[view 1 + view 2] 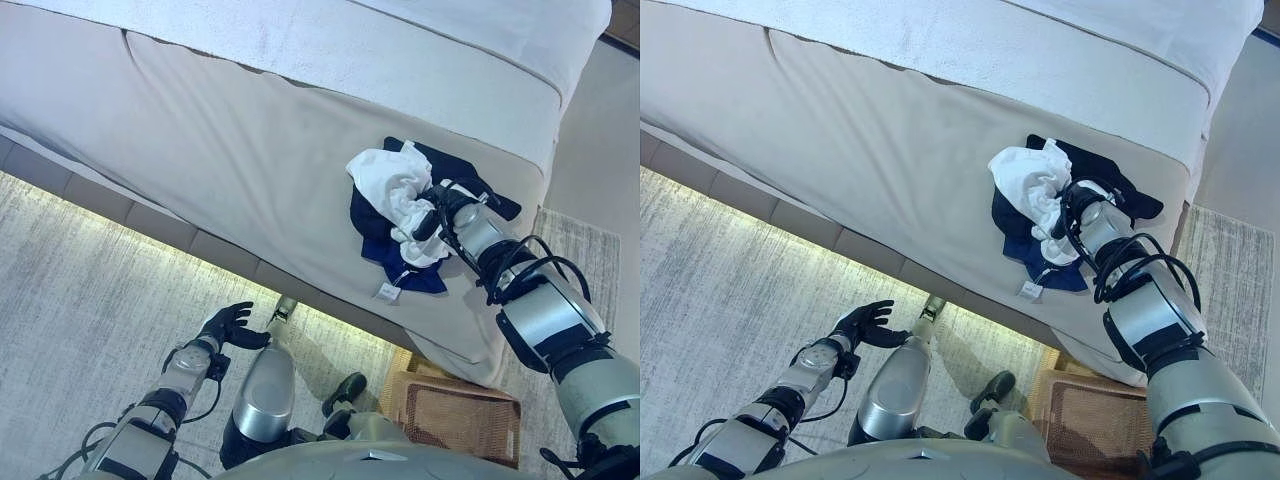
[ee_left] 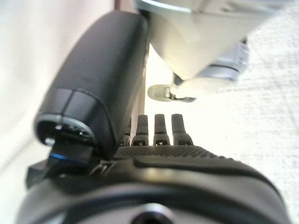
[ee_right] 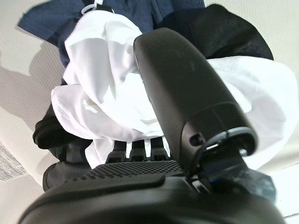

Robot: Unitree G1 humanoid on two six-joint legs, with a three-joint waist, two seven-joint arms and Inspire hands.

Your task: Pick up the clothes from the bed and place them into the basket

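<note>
A pile of clothes lies on the beige bed (image 1: 250, 150) near its right corner: a white garment (image 1: 390, 180) on top, a navy one (image 1: 385, 250) and a black one (image 1: 455, 170) under it. My right hand (image 1: 437, 215) is in the pile. In the right wrist view its thumb (image 3: 182, 88) lies across the white garment (image 3: 98, 93) and its fingers go under the cloth, spread open. My left hand (image 1: 228, 325) is open, fingers spread, low over the rug beside the bed. The brown woven basket (image 1: 460, 415) stands on the floor below the bed's corner.
A white blanket (image 1: 400, 50) covers the far part of the bed. A pale patterned rug (image 1: 80, 270) lies along the bed's near side, lit by a light strip under the bed's edge. The basket sits close to my right arm.
</note>
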